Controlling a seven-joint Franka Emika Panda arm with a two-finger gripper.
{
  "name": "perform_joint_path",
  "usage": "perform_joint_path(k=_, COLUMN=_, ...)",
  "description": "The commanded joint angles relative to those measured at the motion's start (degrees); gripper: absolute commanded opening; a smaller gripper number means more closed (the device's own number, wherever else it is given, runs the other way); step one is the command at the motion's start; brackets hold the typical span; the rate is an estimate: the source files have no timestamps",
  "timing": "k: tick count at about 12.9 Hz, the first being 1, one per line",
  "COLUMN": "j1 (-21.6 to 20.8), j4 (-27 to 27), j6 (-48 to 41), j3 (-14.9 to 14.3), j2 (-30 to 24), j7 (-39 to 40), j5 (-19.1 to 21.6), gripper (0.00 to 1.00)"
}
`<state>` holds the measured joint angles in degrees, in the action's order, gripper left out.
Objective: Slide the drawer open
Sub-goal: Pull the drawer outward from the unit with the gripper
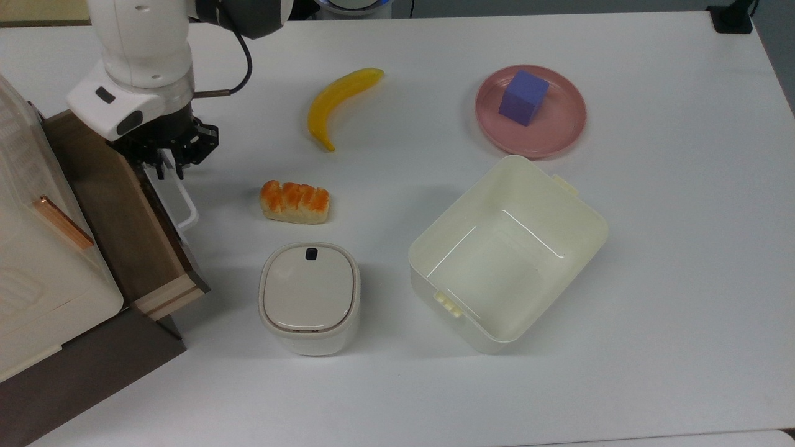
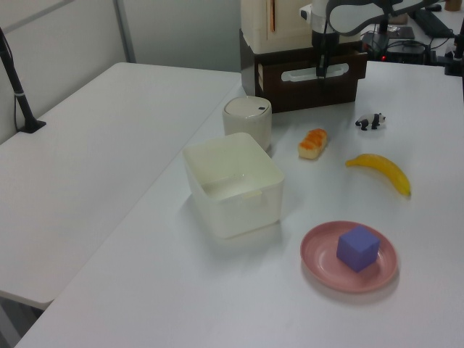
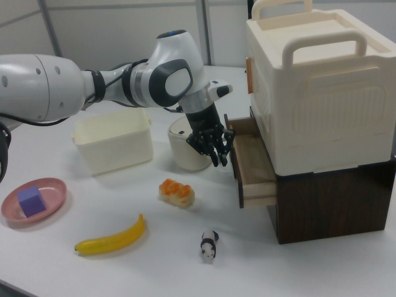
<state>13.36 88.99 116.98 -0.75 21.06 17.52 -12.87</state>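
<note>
In the top view, a white desk (image 1: 621,347) carried the wooden drawer with a dark brown front panel (image 1: 133,230) at its left edge, partly pulled out, its long axis running up-down along the white bar handle (image 1: 180,205). The black two-finger gripper (image 1: 169,167) clenched that handle's upper end. The left view added a second white desk (image 2: 87,181) and a grey wall. The right view showed the drawer's light plywood interior (image 3: 250,164) and a small panda figure (image 3: 209,245).
</note>
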Motion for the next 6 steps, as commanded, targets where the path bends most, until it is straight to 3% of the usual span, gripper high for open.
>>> perform_joint_path(k=1, j1=-0.88, j4=2.5, j6=-2.71, j3=2.6, j2=-2.86, j7=-2.58, j5=-0.13, gripper=0.0)
perform_joint_path(k=6, j1=-0.88, j4=2.41, j6=-4.3, j3=3.83, j2=-3.39, j7=-2.67, j5=-0.49, gripper=0.0)
